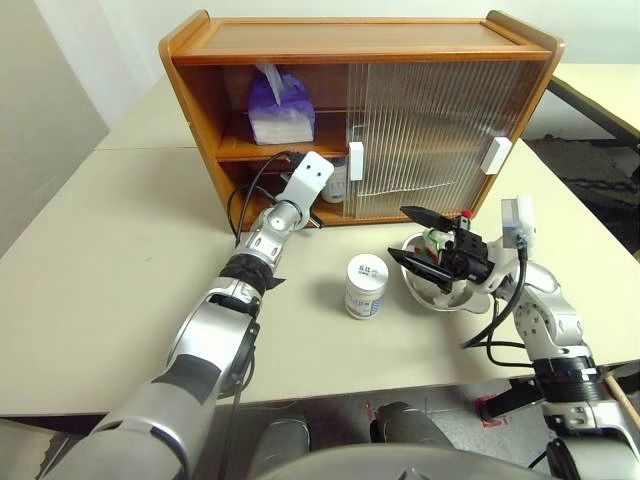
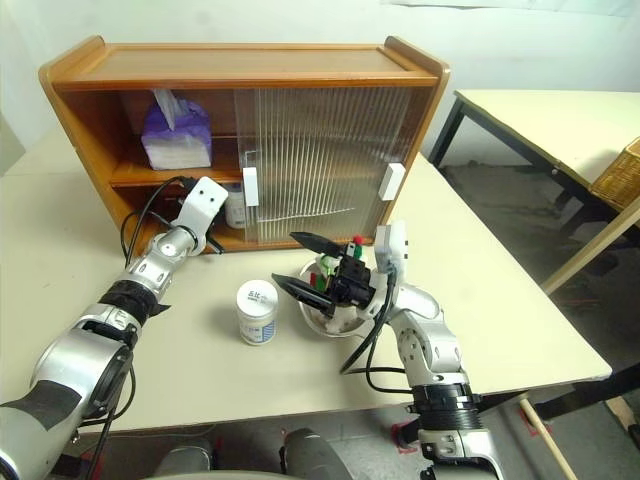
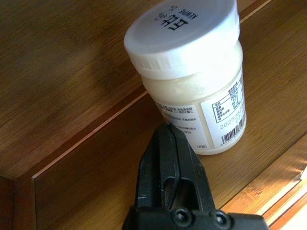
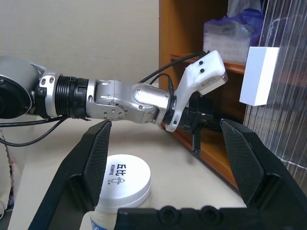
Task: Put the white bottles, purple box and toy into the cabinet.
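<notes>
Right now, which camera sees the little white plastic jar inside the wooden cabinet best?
The left wrist view: the white plastic jar inside the wooden cabinet appears close up, lid and label clear, just past the shut left gripper. Both eye views catch a sliver behind the arm. In the right wrist view it is hidden.

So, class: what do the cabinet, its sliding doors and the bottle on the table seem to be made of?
Cabinet: likely wood, glossy orange-brown, visible grain.
Sliding doors: ribbed translucent panels, plastic or glass, shapes blur behind them.
Bottle on the table: probably plastic, smooth white body and lid, printed label.
</notes>
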Controlling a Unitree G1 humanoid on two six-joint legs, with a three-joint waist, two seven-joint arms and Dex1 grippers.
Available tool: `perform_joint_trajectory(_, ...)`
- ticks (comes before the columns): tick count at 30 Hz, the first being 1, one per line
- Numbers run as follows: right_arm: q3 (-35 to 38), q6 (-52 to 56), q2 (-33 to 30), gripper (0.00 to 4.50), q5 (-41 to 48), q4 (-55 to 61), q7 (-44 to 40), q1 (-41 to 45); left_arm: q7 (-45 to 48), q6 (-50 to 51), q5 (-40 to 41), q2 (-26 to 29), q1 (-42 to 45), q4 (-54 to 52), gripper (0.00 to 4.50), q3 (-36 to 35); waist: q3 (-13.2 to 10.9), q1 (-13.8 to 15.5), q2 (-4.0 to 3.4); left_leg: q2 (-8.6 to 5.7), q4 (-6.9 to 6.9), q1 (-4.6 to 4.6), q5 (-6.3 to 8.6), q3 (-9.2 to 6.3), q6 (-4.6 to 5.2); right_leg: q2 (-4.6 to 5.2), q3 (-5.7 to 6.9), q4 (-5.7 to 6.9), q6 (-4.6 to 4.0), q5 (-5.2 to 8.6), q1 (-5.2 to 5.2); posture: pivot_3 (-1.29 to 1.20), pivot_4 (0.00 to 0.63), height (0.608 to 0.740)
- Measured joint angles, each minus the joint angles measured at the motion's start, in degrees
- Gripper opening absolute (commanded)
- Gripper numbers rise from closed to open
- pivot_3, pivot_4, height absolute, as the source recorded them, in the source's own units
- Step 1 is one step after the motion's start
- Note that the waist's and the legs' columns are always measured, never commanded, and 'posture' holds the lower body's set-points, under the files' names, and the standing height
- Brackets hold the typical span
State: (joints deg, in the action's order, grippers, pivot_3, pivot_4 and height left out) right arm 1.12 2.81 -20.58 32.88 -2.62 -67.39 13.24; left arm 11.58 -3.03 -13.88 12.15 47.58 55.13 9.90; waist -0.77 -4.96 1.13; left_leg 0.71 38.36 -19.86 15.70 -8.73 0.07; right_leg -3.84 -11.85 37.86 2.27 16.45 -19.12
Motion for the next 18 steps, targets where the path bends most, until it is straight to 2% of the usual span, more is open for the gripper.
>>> perform_joint_trajectory(5,0.1,0.0,-0.2,4.50,0.0,-0.2,-0.2,0.2,1.6,4.1,1.8,2.8,-7.4,-11.1,0.02,-2.0,0.0,-0.3,-0.01,0.00,-0.04,0.00,0.00,0.00,-0.01,-0.01,0.01,0.00,-0.06,0.01,-0.02,-0.11,0.000,0.740)
perform_joint_trajectory(8,0.0,0.0,-0.2,4.50,0.0,-0.4,-0.3,0.5,4.2,8.8,4.4,4.7,-14.6,-22.2,0.02,-4.1,0.0,-0.3,-0.01,0.00,-0.07,0.00,0.01,0.00,-0.01,-0.01,0.02,0.00,-0.39,-0.12,-0.04,-0.10,0.000,0.740)
perform_joint_trajectory(9,0.1,-0.1,-0.3,4.50,0.0,-0.6,-0.5,0.5,5.3,10.3,5.4,5.2,-16.8,-25.8,0.18,-4.8,0.0,-0.3,-0.01,0.00,-0.08,0.00,0.01,0.00,-0.01,-0.01,0.02,0.00,-0.51,-0.17,-0.05,-0.10,0.000,0.740)
perform_joint_trajectory(11,0.2,-0.1,-0.5,4.50,0.0,-1.0,-0.8,0.8,8.0,13.3,8.2,5.6,-20.4,-32.0,0.57,-6.0,0.0,-0.2,-0.01,0.00,-0.08,-0.01,0.02,0.00,-0.03,-0.01,0.02,0.00,-0.55,-0.16,-0.06,-0.08,0.000,0.740)
perform_joint_trajectory(15,0.4,-0.2,-2.0,4.50,0.1,-4.3,-3.3,2.7,19.3,19.0,19.9,6.8,-30.0,-47.2,1.98,-9.0,0.0,0.5,0.00,0.01,-0.09,0.00,0.08,-0.01,-0.11,0.00,0.03,0.06,-0.70,-0.13,-0.10,-0.08,0.000,0.740)
perform_joint_trajectory(18,1.0,0.0,-3.8,4.50,0.3,-6.1,-5.5,3.8,27.4,21.2,27.8,10.6,-34.0,-53.2,3.05,-11.6,0.0,0.9,0.00,0.06,-0.09,0.03,0.15,-0.05,-0.23,0.00,0.06,0.35,-0.90,-0.03,-0.23,-0.08,0.000,0.740)
